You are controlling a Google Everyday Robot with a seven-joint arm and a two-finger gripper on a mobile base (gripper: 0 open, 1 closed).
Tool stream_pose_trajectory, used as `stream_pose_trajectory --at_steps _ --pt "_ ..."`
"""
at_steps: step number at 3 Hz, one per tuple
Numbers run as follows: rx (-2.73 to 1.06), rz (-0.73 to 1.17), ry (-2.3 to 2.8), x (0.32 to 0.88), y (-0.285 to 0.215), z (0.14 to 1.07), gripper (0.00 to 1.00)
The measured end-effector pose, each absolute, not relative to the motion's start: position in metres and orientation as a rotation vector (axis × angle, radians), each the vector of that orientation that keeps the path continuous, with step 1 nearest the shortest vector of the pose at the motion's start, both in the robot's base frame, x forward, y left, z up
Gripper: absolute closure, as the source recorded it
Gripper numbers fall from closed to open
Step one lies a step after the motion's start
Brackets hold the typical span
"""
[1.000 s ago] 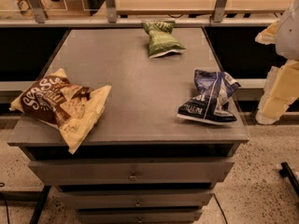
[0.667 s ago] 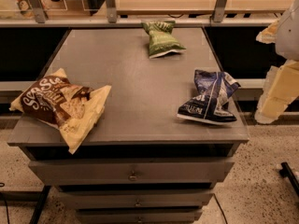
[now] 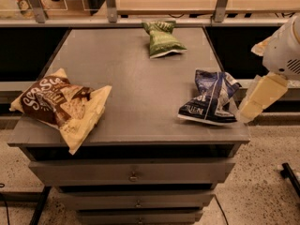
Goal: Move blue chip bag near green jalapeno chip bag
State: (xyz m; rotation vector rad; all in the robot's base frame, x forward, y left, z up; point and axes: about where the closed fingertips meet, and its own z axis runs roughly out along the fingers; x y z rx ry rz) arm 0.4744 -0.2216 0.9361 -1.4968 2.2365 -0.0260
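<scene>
The blue chip bag (image 3: 209,98) lies on the grey cabinet top (image 3: 126,74) near its front right corner, dark navy with white lettering and a white stripe. The green jalapeno chip bag (image 3: 162,39) lies at the back of the top, right of centre, pinched at the middle. The two bags are well apart. My gripper (image 3: 257,101) hangs off the cabinet's right edge on the white and cream arm (image 3: 285,53). It is just right of the blue bag and holds nothing that I can see.
A larger brown and cream bag (image 3: 61,104) lies at the front left corner, overhanging the edge. The cabinet has drawers (image 3: 133,175) below. A wooden shelf with metal posts (image 3: 111,3) runs behind it. Speckled floor lies to the right.
</scene>
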Motion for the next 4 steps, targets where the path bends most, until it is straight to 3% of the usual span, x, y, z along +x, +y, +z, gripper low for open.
stream_pose_trajectory --at_steps 3,4 --pt "-1.216 0.299 2.214 0.518 -0.194 0.847 0.0" --pt "-1.193 0.331 2.184 0.523 -0.182 0.826 0.16"
